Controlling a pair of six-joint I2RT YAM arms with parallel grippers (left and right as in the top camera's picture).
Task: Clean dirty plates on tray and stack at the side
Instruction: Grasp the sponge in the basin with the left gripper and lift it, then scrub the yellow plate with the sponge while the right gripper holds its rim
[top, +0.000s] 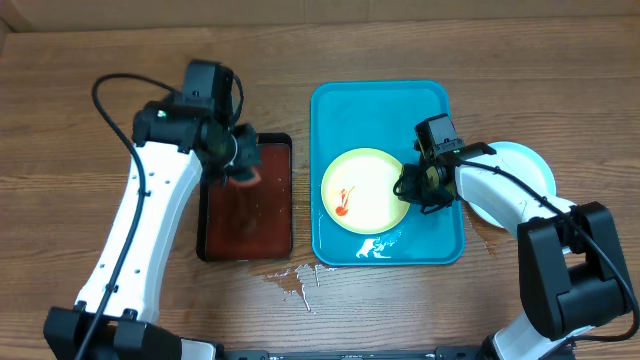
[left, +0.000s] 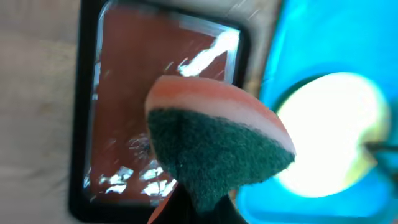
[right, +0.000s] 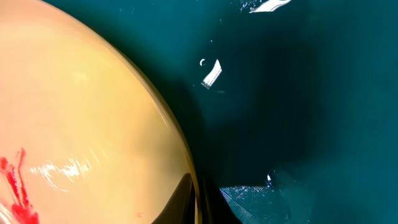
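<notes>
One pale yellow-green plate (top: 362, 190) with a red sauce smear (top: 343, 200) lies in the turquoise tray (top: 380, 100). My right gripper (top: 410, 185) is shut on the plate's right rim; in the right wrist view the fingers (right: 199, 199) straddle the plate's edge (right: 81, 124). A light blue-white plate (top: 520, 175) lies on the table right of the tray, partly under my right arm. No other plate shows. My left gripper (top: 243, 168) is shut on a pink sponge with a green scouring face (left: 217, 143), held above the black tray (top: 245, 215).
The black tray with dark red inside (left: 155, 87) sits left of the turquoise tray (left: 323, 37) and looks wet. Water is spilled on the wooden table (top: 290, 278) in front of both trays. Wet patches lie in the turquoise tray's front (top: 380, 245).
</notes>
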